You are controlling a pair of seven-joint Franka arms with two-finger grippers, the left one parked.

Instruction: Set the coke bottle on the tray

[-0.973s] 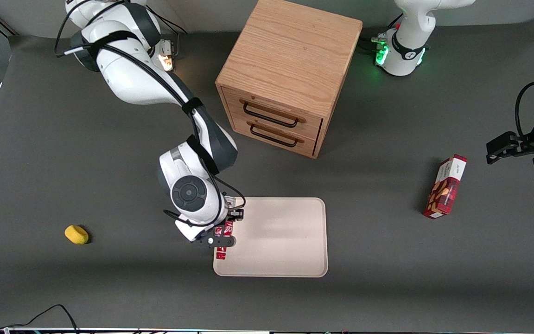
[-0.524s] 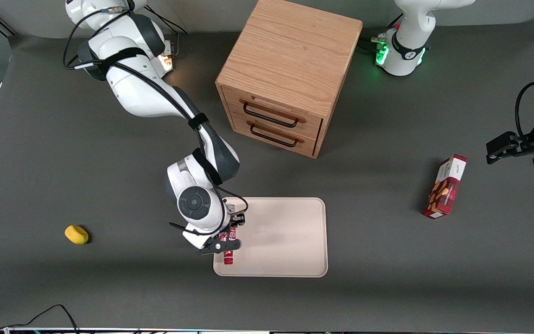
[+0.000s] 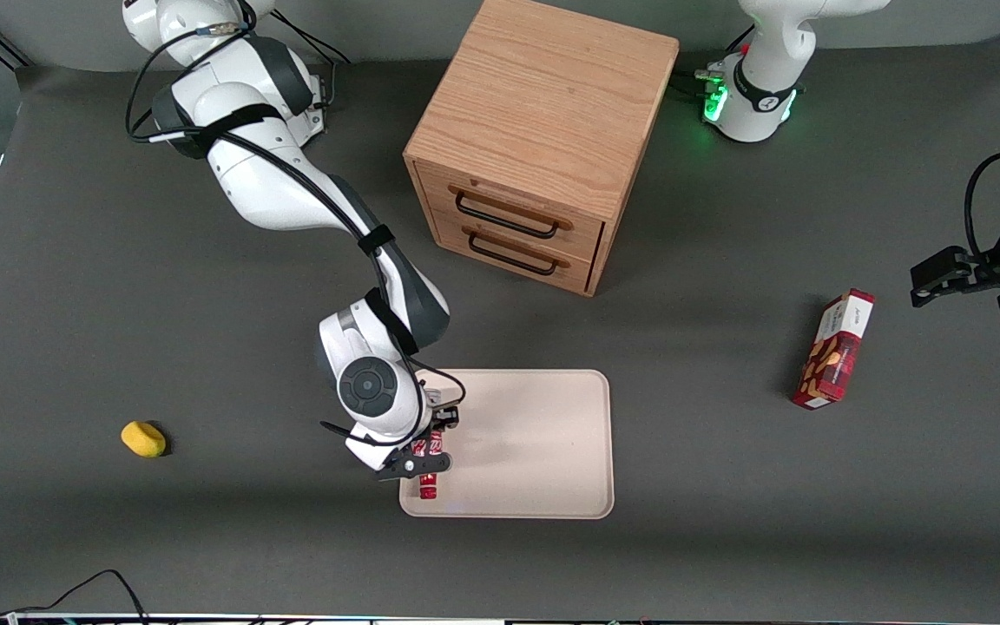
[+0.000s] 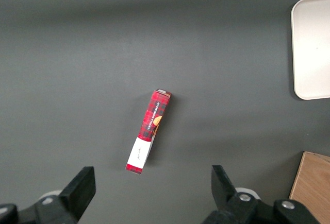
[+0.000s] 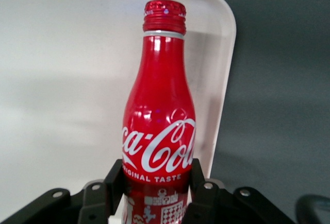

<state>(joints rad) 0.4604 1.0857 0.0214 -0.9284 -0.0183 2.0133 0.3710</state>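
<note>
Holding the coke bottle (image 5: 159,121) by its lower body, our gripper (image 3: 427,453) hangs over the tray (image 3: 535,451) at the edge that faces the working arm's end of the table. In the right wrist view the two black fingers (image 5: 114,183) press the bottle's sides just below the white script logo, and the cream tray floor shows under most of the bottle, with the rounded rim close beside it. We judge the carry is nearly done: the bottle is above the tray, yet we cannot tell whether it touches the floor. What is left, as we read it, is lowering it, letting go and lifting clear. The wooden drawer cabinet (image 3: 543,139), the red snack box (image 3: 834,350) and the yellow object (image 3: 143,438) lie apart from the tray.
</note>
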